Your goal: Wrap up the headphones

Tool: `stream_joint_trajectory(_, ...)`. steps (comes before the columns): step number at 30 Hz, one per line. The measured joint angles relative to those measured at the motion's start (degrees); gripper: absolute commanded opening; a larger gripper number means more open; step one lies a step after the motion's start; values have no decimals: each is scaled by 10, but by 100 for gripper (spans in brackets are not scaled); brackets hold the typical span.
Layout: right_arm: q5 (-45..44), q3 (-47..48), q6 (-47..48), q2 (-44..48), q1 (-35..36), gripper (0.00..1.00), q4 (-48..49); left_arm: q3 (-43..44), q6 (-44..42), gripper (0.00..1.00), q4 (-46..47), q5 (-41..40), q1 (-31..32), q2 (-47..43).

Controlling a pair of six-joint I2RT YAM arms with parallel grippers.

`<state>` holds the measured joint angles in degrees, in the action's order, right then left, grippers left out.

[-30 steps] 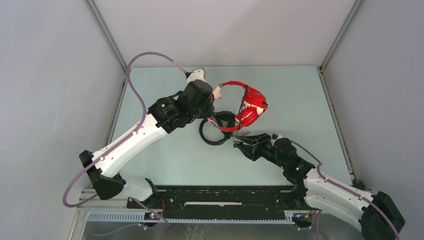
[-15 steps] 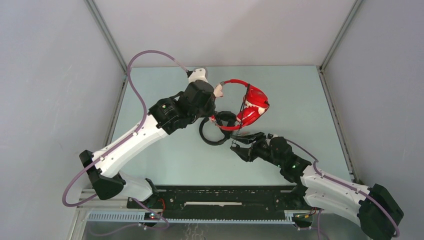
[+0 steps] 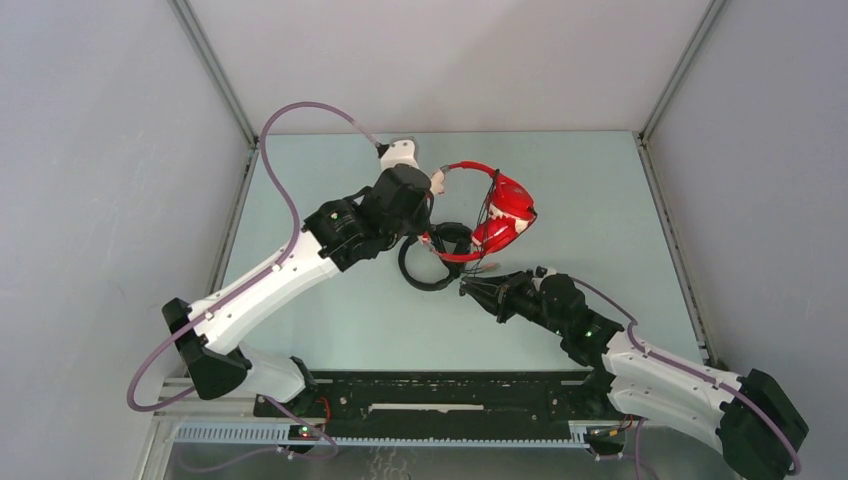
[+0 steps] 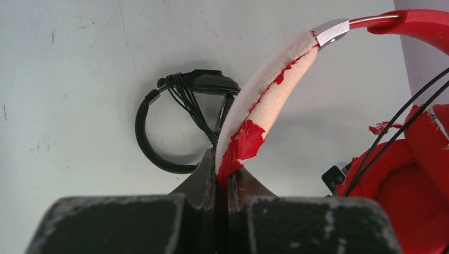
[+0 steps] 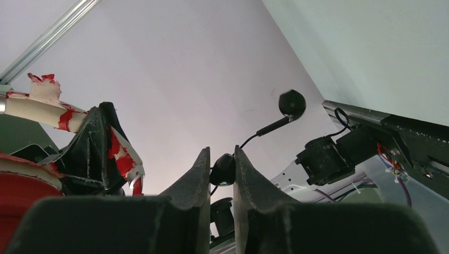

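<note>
While the left gripper [image 4: 225, 170] is clamped tight on the worn, peeling headband [image 4: 270, 84] of the red headphones [image 3: 505, 205], these sit over the far middle of the table [image 3: 380, 325], with the 2 earcups [image 4: 407, 185] to the gripper's right. The right gripper [image 5: 221, 153] is pinched narrowly on a dark lump of the thin cable [image 5: 270, 127], near the earcups. Black headphones [image 3: 425, 272] lie on the table just beside.

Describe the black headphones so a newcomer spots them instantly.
Start at the middle of the pale green table, where the two arms meet. The left pincer holds the red headphones up by the headband; the black headphones lie flat on the table beneath them. They are the only all-black loop, with thin cord bundled across it.
</note>
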<state>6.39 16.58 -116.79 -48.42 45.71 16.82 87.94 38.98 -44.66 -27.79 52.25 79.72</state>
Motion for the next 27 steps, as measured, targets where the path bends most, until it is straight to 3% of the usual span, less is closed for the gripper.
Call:
stream_joint_trajectory(9,-6,0,0,16,-24,0,-24,-1,0,0,0,17,0,-1)
stream_joint_trajectory(15,-9,0,0,36,-54,0,-56,-9,-3,0,7,73,-1,-16)
stream_joint_trajectory(22,49,0,3,38,-167,0,-39,-49,-67,0,20,193,-4,-45)
stream_joint_trajectory(27,112,29,36,24,-220,0,-33,-64,-122,0,10,227,-7,-45)
